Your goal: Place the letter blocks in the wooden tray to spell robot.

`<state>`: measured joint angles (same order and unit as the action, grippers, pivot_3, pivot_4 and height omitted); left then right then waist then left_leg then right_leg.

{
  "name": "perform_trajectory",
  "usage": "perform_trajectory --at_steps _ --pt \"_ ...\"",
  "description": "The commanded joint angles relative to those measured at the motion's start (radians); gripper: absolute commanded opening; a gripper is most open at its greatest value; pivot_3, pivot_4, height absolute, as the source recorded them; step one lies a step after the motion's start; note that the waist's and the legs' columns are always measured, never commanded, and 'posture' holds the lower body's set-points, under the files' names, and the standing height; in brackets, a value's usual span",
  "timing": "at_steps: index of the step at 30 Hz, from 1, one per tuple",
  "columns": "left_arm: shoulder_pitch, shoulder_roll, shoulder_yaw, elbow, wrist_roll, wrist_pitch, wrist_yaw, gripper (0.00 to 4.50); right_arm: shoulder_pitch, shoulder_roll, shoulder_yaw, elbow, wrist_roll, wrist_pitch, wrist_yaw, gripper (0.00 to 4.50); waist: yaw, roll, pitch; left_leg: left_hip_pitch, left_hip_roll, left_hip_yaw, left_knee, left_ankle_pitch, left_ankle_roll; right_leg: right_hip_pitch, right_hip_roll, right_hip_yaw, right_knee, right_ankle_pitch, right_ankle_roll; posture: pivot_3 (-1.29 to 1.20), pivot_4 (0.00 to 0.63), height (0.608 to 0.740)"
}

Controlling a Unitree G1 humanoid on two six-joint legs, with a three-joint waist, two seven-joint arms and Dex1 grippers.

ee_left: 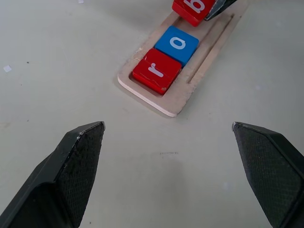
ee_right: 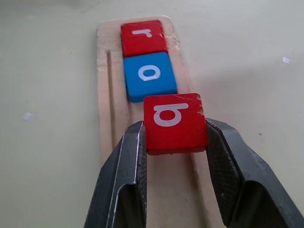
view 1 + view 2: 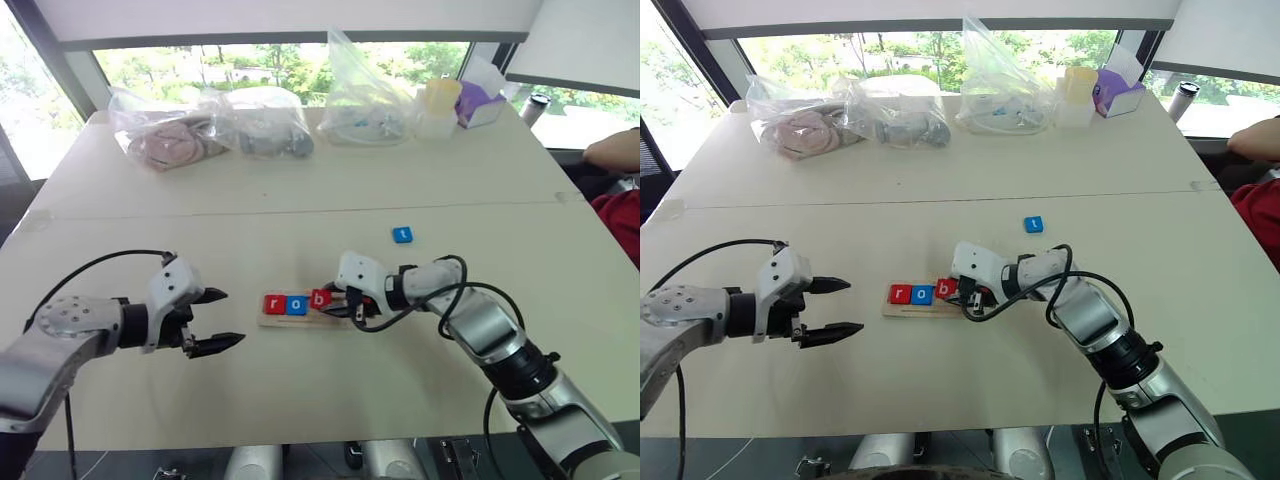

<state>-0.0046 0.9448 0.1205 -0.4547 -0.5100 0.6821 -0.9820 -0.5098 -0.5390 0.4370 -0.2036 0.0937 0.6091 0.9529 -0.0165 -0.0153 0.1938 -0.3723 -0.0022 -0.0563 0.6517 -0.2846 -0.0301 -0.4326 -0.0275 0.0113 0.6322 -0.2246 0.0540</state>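
**"b" block pinched over the tray, "t" waiting off to the side**

Starting big: we've got the pale table (image 3: 300, 390) with lots of bare surface around both arms, and its near edge runs close under them. Along the far edge sit some clear plastic bags (image 3: 210, 125), well away from the fingers.

The wooden tray (image 1: 199, 71) lies flat just ahead of our left gripper (image 3: 215, 320), whose fingers are spread wide with nothing between them, only bare table. The tray's rounded near end is just past the fingertips.

Our right gripper (image 2: 175, 135) has its fingers clamped on the two side edges of the red "b" block (image 2: 175, 124), held over the tray slot right beside the blue "o" block (image 2: 149, 76). The red "r" block (image 2: 142, 37) sits beyond that, at the tray's end. The slot under the fingers is free.

The blue "t" block (image 3: 402, 235) lies alone on the table beyond the right gripper, open room on all sides.
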Motion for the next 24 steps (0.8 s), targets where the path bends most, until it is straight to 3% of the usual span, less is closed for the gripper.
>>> perform_trajectory --at_steps 1,24 --pt "-0.020 -0.003 -0.009 -0.013 0.008 -0.018 0.004 4.50 0.002 0.007 0.003 -0.019 0.002 -0.026 0.008 1.15 0.000 0.000 0.000 0.000 0.000 0.000 0.000 0.000 0.000 0.000 0.000 0.000 0.000 0.000 0.000 0.00 0.150 0.740" --pt "0.001 -0.032 -0.036 0.045 0.083 -0.093 0.013 4.50 -0.048 0.100 0.045 0.089 -0.032 -0.067 0.019 1.15 -0.001 0.000 0.000 0.000 0.000 0.000 0.000 0.000 0.000 0.000 0.000 0.000 0.000 0.001 0.000 0.00 0.150 0.740"
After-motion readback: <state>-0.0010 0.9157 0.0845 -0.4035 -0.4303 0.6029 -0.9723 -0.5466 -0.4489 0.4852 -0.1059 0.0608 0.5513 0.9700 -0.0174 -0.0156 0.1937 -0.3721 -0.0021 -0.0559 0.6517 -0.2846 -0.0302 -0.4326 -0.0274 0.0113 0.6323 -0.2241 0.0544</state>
